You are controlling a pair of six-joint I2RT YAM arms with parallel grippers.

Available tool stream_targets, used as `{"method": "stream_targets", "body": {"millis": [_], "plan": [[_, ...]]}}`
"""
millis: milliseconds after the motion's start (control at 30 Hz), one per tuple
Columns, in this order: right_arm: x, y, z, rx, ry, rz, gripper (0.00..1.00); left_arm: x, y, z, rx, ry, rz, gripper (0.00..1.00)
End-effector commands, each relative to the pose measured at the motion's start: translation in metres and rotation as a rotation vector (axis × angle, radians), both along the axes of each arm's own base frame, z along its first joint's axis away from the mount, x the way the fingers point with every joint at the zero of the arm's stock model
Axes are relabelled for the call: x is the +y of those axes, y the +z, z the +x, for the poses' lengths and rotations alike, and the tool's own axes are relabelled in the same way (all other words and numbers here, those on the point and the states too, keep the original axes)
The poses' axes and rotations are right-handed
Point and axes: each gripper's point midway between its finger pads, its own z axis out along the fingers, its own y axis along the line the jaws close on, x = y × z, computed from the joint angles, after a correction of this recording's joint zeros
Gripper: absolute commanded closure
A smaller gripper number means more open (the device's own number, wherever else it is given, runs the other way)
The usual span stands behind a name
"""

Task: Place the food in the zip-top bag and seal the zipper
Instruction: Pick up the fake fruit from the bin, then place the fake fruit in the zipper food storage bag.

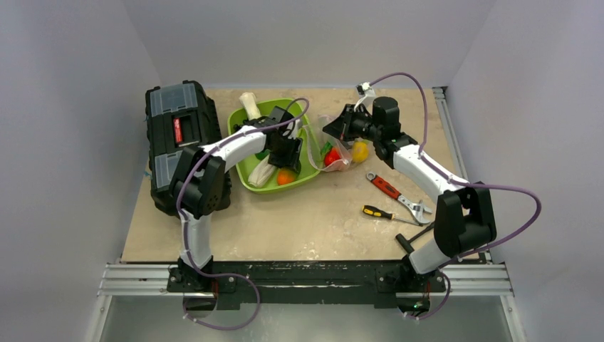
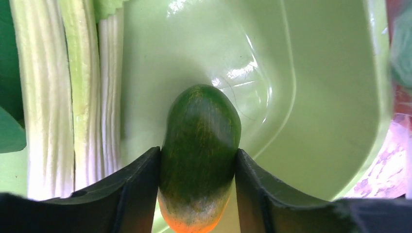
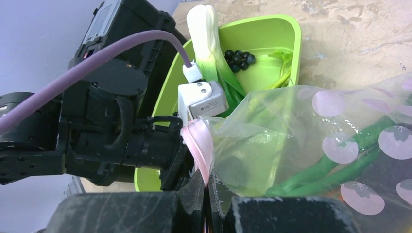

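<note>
My left gripper is inside the green tray, shut on a dark green toy fruit with an orange end. Pale leek-like stalks lie in the tray. My right gripper is shut on the pale pink zipper strip of the clear zip-top bag and holds that edge up beside the tray. Inside the bag I see a red piece and a yellow piece.
A black toolbox stands left of the tray. A red-handled wrench and a yellow-black screwdriver lie on the table right of centre. Dark berries and a leek sit at the tray's far end.
</note>
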Motion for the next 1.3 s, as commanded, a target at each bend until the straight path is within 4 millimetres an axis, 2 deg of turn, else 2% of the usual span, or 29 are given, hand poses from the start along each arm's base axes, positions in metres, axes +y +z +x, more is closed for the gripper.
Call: {"method": "stream_targets", "body": {"millis": [0, 67, 233, 367, 600, 700, 833, 967, 1167, 1267], "plan": [[0.002, 0.017, 0.001, -0.053, 0.016, 0.032, 1.0, 0.003, 0.0, -0.001, 0.003, -0.007, 0.01, 0.6], [0.002, 0.016, 0.001, -0.054, 0.016, 0.031, 1.0, 0.005, 0.008, -0.002, -0.025, -0.003, 0.003, 0.69], [-0.002, 0.015, 0.003, -0.063, 0.0, 0.01, 1.0, 0.016, 0.036, -0.006, -0.117, 0.021, 0.0, 0.81], [-0.002, 0.009, 0.005, -0.05, -0.004, 0.002, 1.0, 0.017, 0.056, -0.008, -0.166, 0.03, -0.03, 0.91], [0.003, 0.006, 0.004, -0.038, 0.02, 0.026, 1.0, 0.027, 0.084, -0.019, -0.219, 0.081, -0.061, 1.0], [0.006, 0.003, 0.005, -0.024, 0.029, 0.035, 1.0, 0.025, 0.108, -0.026, -0.249, 0.081, -0.119, 1.0], [0.006, 0.005, 0.005, -0.027, 0.028, 0.045, 1.0, 0.013, 0.137, -0.043, -0.244, 0.095, -0.249, 1.0], [0.003, -0.001, 0.009, -0.02, 0.005, 0.021, 1.0, -0.009, 0.168, -0.062, -0.25, 0.091, -0.482, 1.0], [0.005, 0.007, 0.004, -0.04, 0.015, 0.046, 1.0, -0.038, 0.184, -0.073, -0.167, 0.132, -0.733, 1.0], [0.004, 0.007, 0.004, -0.038, 0.013, 0.038, 1.0, -0.059, 0.192, -0.08, -0.155, 0.097, -0.779, 1.0]]}}
